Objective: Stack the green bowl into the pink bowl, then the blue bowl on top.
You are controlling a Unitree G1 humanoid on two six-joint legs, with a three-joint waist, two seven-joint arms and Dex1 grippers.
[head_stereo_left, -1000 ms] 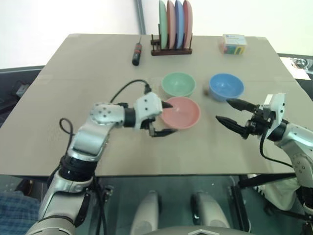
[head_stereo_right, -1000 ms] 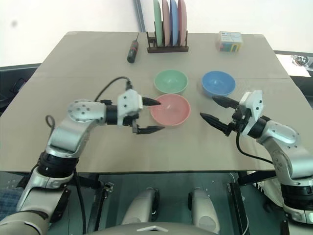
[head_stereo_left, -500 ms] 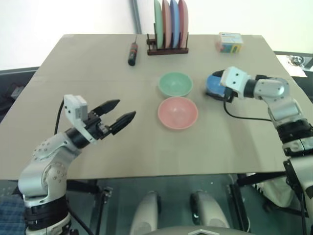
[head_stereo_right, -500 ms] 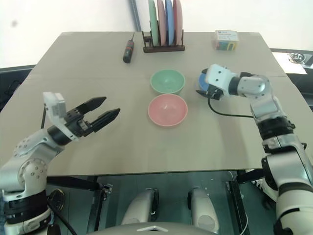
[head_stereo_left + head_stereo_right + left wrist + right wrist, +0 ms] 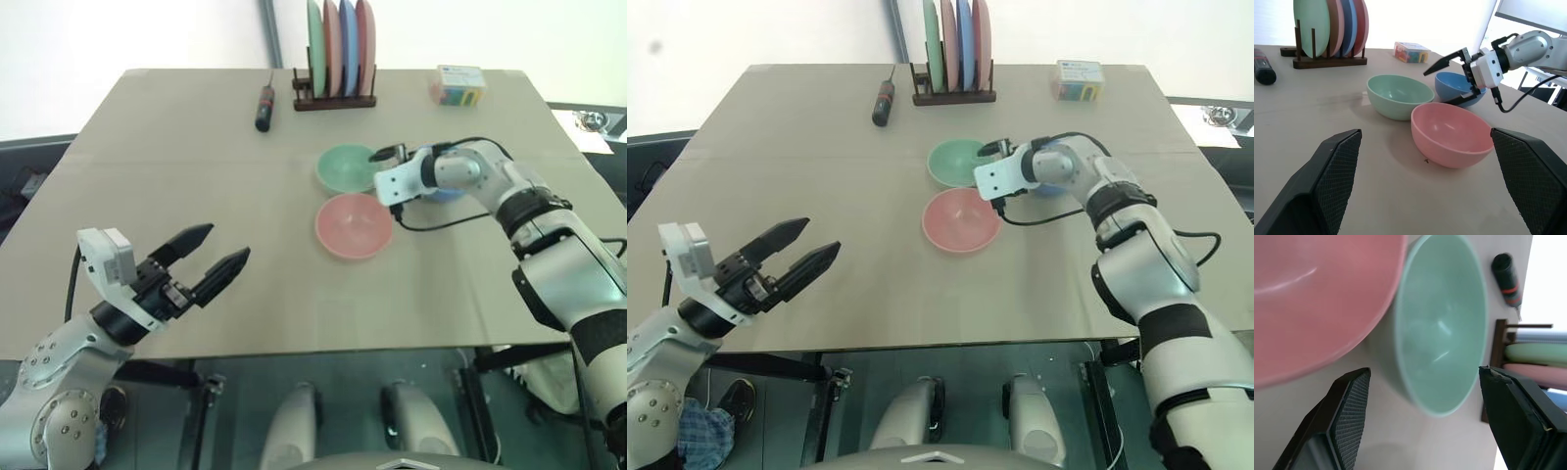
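Reaching across the table (image 5: 147, 147), right gripper (image 5: 1459, 73) hung fingers apart beside green bowl (image 5: 348, 167), blue bowl (image 5: 1452, 84) just behind it. Pink bowl (image 5: 355, 225) sat just beside the green, unstacked. Left gripper (image 5: 214, 262) spread wide, well apart from all three. Box (image 5: 458, 84) lettering unreadable.
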